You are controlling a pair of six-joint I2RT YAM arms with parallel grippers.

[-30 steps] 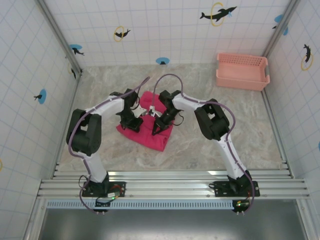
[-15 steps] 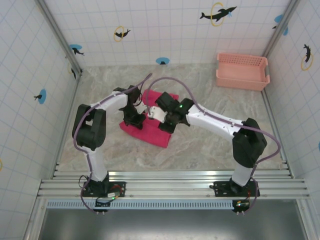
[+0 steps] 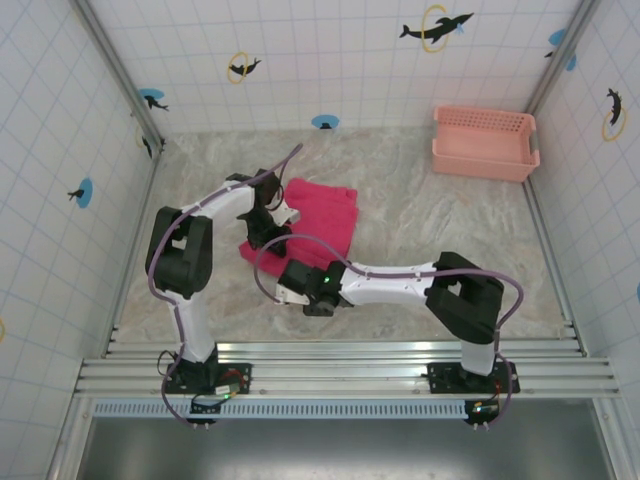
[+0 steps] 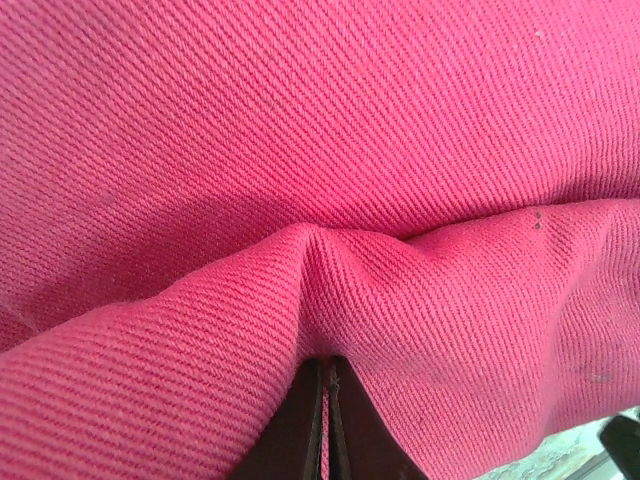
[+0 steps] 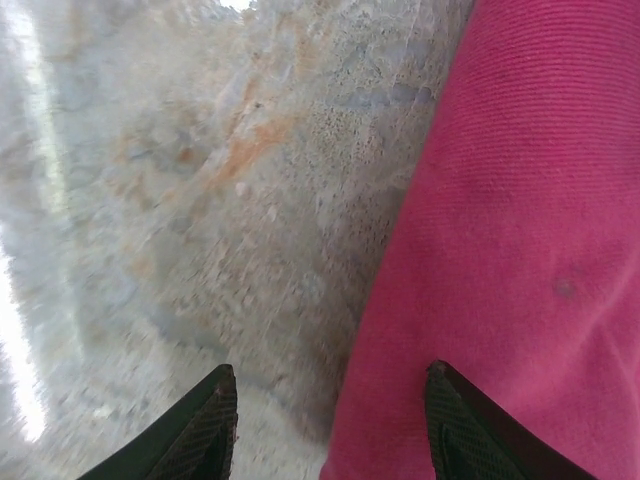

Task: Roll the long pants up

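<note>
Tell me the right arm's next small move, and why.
Probably close the right gripper on the edge of the long pants. Its jaws stand open astride that edge, one finger over the table, one over cloth, while the left gripper is pinched shut on a fold.

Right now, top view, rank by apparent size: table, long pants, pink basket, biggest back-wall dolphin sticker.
1. table
2 and 3. long pants and basket look about alike; the pants are folded and partly covered, so unranked.
4. dolphin sticker
</note>
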